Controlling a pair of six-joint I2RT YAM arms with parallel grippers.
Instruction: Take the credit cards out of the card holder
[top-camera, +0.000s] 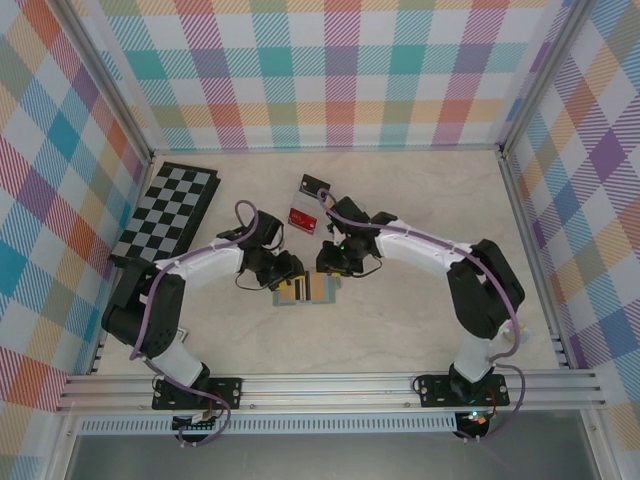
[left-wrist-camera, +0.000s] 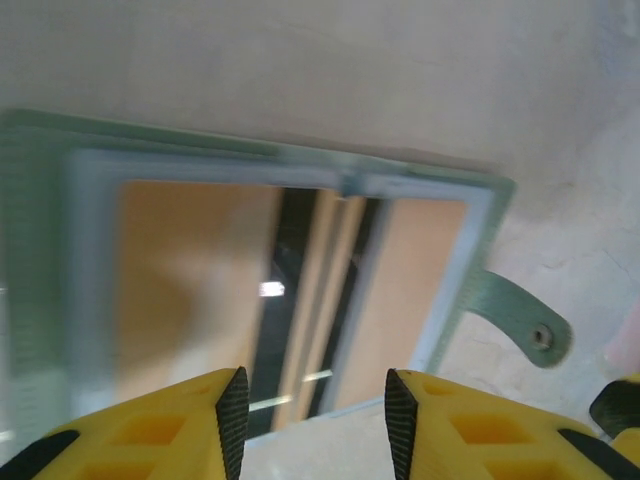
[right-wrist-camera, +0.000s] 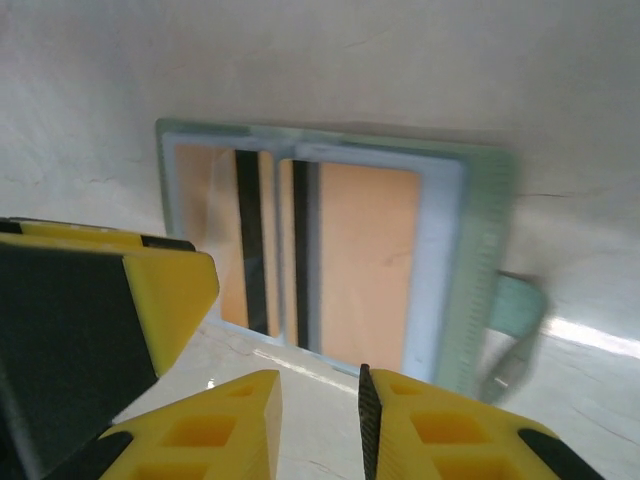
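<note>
The left gripper is found with its yellow fingers parted. Nothing is seen between them, and they are held just above the far edge of the card holder. The right gripper is likewise found with its fingers apart, though by a narrower gap. Bare table surface is seen through that gap, and nothing is pinched. In the overhead view the two grippers are placed close together, tip to tip, over the far edge of the card holder. One finger of the left gripper is seen at the left of the right wrist view.

The card holder is laid open and flat on the table, midway between the two arms. Its pale blue lining is turned upward. Yellow-orange credit cards are seated in its slots, and black stripes are shown on those nearest the fold. A grey-green strap tab with a snap is extended from one side of the holder onto the table.

A red card is recorded on the table beyond the grippers, apart from the holder. A dark rectangular item, not identifiable, is noted just behind it. A chessboard is laid at the far left.
</note>
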